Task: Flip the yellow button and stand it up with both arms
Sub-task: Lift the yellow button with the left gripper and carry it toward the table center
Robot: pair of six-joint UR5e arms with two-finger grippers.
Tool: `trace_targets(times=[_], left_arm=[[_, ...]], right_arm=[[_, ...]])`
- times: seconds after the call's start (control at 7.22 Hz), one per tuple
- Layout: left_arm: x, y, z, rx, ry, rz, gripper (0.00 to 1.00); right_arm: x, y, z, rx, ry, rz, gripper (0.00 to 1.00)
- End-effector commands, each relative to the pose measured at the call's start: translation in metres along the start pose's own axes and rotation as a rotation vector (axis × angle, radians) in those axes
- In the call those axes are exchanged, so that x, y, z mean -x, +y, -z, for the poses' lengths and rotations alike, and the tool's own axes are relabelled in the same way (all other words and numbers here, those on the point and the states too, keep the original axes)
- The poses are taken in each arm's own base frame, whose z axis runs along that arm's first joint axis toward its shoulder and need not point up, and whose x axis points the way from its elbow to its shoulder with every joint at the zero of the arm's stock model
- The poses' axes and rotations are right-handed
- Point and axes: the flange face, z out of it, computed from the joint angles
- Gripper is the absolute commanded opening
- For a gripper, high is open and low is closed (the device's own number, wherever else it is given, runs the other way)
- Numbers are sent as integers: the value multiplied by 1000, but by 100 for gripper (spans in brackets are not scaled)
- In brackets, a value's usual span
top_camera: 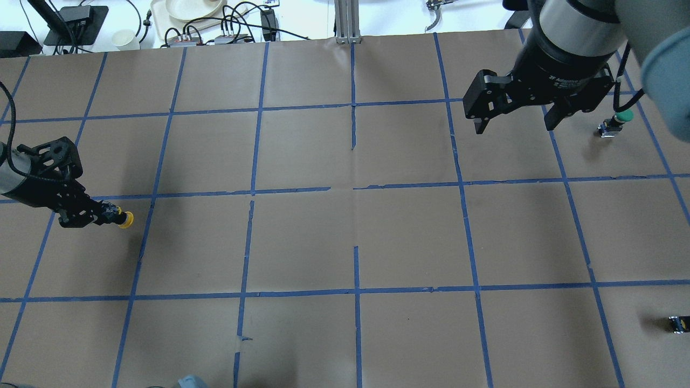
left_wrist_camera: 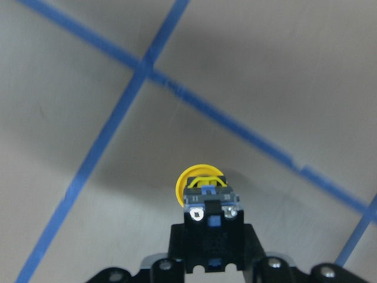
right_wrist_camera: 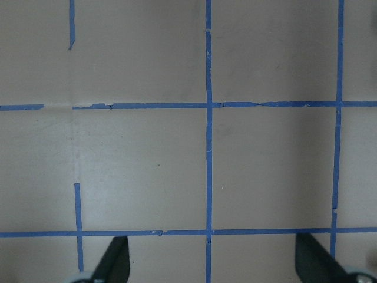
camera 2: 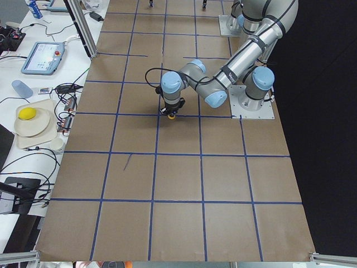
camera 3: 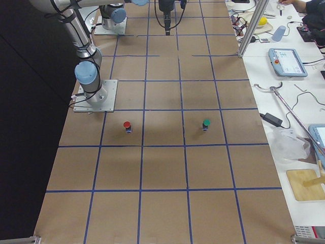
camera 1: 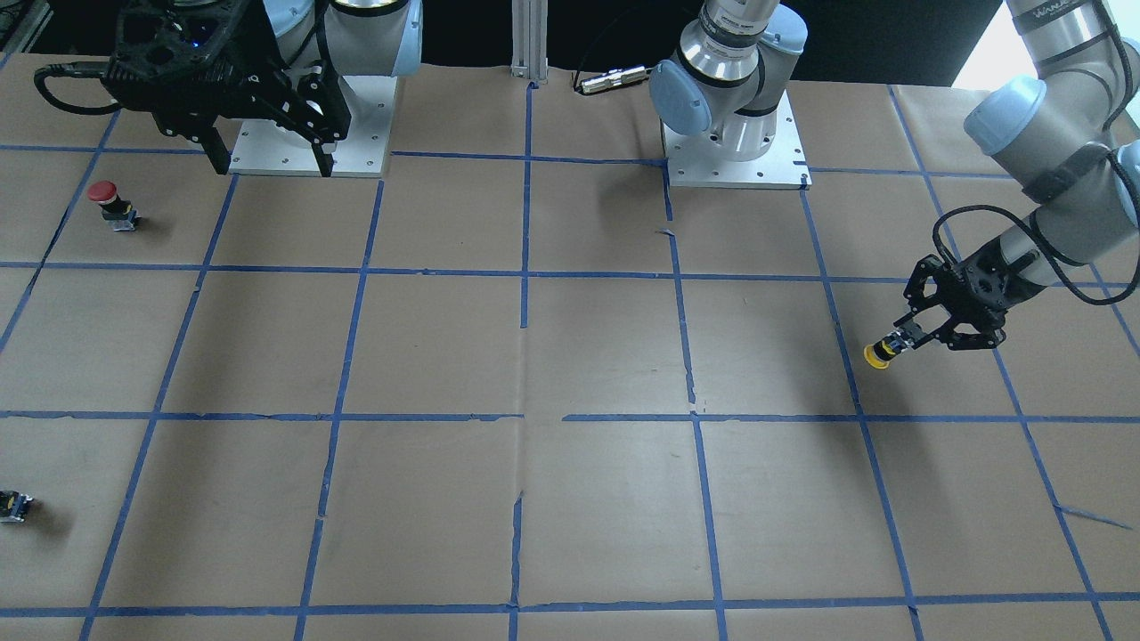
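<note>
The yellow button (camera 1: 878, 355) is held by its square base in my left gripper (camera 1: 906, 339), which is shut on it. The yellow cap points away from the fingers, out toward the table's middle. It also shows in the overhead view (top_camera: 125, 219) and the left wrist view (left_wrist_camera: 202, 186), a little above the paper with its shadow beyond it. My left gripper (top_camera: 105, 212) is at the table's left side. My right gripper (camera 1: 272, 166) is open and empty, raised high near its base (top_camera: 515, 125); its fingertips (right_wrist_camera: 115, 259) frame bare paper.
A red-capped button (camera 1: 105, 198) stands near the right arm's base. A green-capped button (top_camera: 619, 120) stands just right of the right gripper. The red-capped button's dark base shows at the near right edge of the overhead view. Brown paper with a blue tape grid (top_camera: 354, 188) covers the table.
</note>
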Motion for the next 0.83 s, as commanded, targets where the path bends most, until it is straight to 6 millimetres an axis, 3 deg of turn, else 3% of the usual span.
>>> trace_targets(times=[0.0,0.55,0.69], left_arm=[[-30,-29,22,-229,183,104,13],[-90,-79,30,-709,561,412,13],[-111,-103,35,-805,648,485,13]], right_arm=[[-1,-1,0,-1,0,0,100],[-3,-2,2,-7,2,6,100],[-3,-3,3,-10,2,4,100]])
